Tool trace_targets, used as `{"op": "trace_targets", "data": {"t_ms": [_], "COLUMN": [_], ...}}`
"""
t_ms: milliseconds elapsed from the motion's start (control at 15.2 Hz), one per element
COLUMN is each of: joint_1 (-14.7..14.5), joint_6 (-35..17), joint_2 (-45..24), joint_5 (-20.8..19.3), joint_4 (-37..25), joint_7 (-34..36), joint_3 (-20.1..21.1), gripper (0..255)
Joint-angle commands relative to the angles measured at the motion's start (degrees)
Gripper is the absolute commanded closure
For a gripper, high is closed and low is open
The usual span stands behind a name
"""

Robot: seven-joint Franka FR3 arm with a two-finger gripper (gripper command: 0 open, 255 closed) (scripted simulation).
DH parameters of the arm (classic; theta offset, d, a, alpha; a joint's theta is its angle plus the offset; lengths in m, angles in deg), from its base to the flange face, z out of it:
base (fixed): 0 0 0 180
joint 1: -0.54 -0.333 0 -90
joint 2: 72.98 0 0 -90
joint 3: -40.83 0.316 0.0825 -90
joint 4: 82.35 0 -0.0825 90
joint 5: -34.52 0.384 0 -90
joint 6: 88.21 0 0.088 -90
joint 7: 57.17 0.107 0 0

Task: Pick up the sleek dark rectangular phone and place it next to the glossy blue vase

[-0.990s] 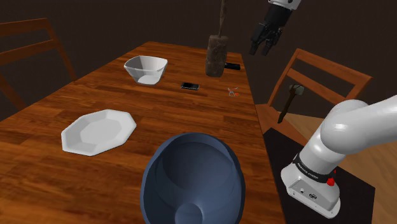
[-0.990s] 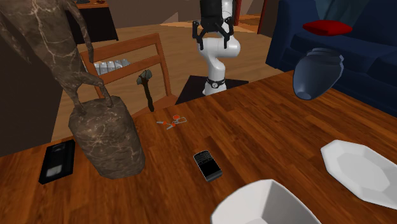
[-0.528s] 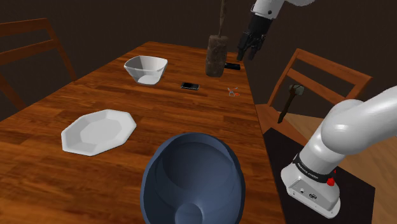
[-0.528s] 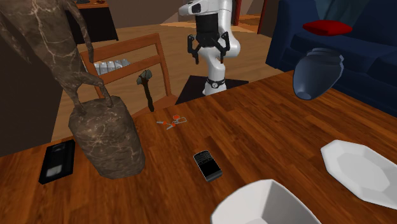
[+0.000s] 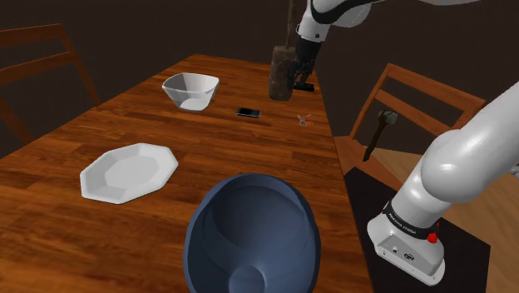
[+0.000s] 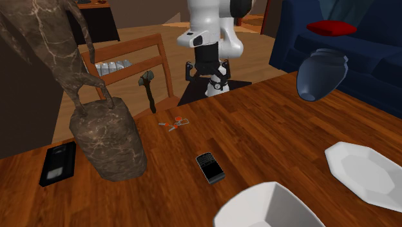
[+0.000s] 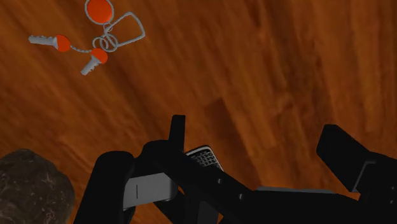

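While the tabletop [image 5: 58,220] is showing a reddish-brown wood surface with a streaked, glossy grain, the room around it is showing a wooden floor, a slatted wooden chair [image 6: 132,58] and a dark blue sofa [image 6: 361,45] bearing a red cushion [image 6: 330,27]. A hammer-like implement [image 5: 378,129] is resting on the chair seat. A rough, veined brown stone sculpture [image 6: 106,138] is standing at one end of the tabletop, with a black cassette [image 6: 58,162] lying flat just beside it. A white angular bowl [image 5: 191,90] and a white eight-sided plate [image 5: 129,172] are sitting apart from each other. The vase [image 5: 254,237], rounded, dark blue and smooth, is standing at the end nearest the stand [image 5: 407,245]. The phone [image 6: 210,167] is lying flat on the tabletop between the bowl and a ring of orange-headed keys [image 7: 95,38], well apart from the vase; it is appearing as a thin dark rectangle with a dark screen and rows of small pale keys at one end. The tool [image 6: 206,76] is hovering above the tabletop beside the sculpture, its fingers standing apart and gripping nothing.
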Motion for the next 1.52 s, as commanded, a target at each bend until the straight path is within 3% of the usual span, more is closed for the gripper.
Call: {"op": "trace_targets", "data": {"t_ms": [0,528,990,1452], "joint_1": [-0.2,-1.1,-1.5,-1.5], "joint_6": [-1.7,-5.4,-5.6,-10.0], "joint_2": [-4.4,-22.5,-37.8,-40.0], "joint_5": [-0.2,-0.7,-2.0,-1.7], "joint_4": [-2.2,-14.7,-28.5,-26.3], "joint_7": [-2.3,-8.6,-12.7,-12.8], "joint_3": [-0.3,0.3,1.3,1.4], "gripper": [0,0,0,0]}}
